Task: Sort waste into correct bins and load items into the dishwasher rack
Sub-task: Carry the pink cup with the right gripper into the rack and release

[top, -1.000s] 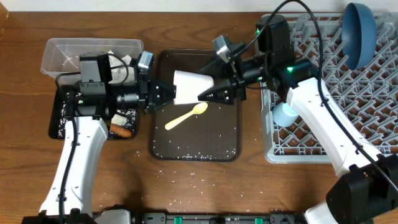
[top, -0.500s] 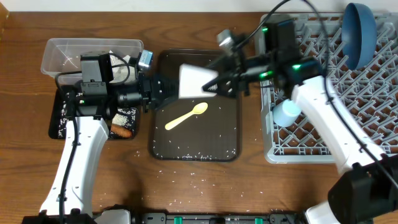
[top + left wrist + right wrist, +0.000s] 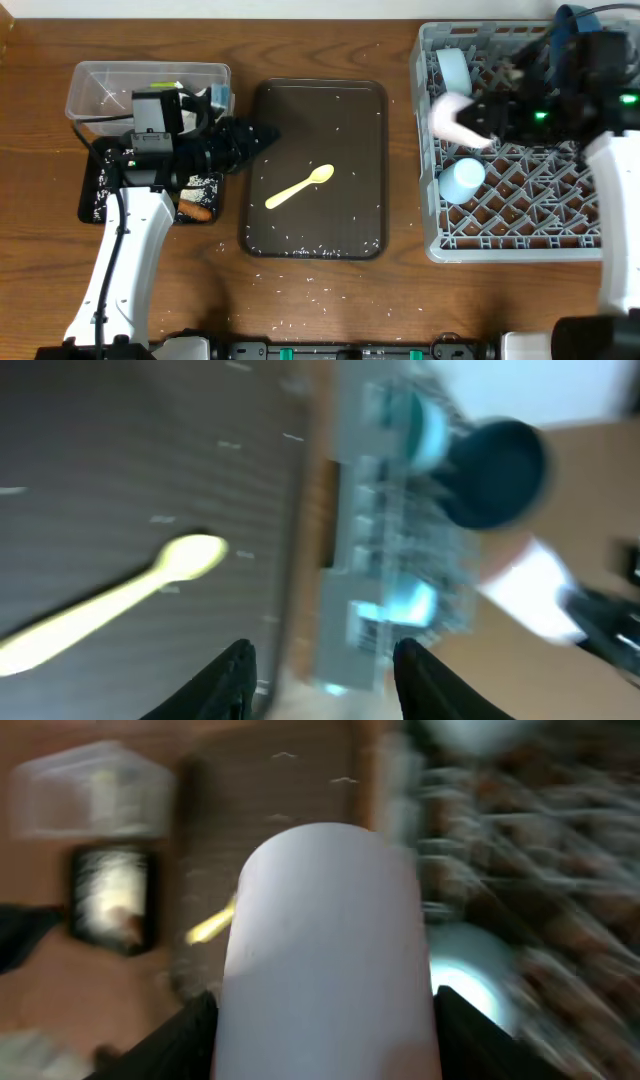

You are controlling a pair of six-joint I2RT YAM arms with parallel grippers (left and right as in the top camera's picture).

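Observation:
My right gripper (image 3: 476, 116) is shut on the small pink cup (image 3: 448, 117), held on its side over the left part of the grey dishwasher rack (image 3: 520, 215). In the right wrist view the cup (image 3: 325, 920) fills the space between my fingers (image 3: 325, 1045). The small blue cup (image 3: 462, 180) and the pale bowl (image 3: 452, 68) sit in the rack. The dark blue dish (image 3: 572, 16) is mostly hidden behind the right arm. The yellow spoon (image 3: 300, 186) lies on the brown serving tray (image 3: 370, 100). My left gripper (image 3: 258, 136) is open and empty at that tray's left edge (image 3: 325, 670).
The clear tub (image 3: 100, 85) stands at the back left with the black tray (image 3: 92, 195) in front of it. An orange-brown sausage (image 3: 195, 212) lies in the black tray. Rice grains (image 3: 300, 240) are scattered on the brown tray and the table in front.
My right arm has swung the pink cup from above the brown tray to above the rack. My left gripper has let go of the cup and drawn back left.

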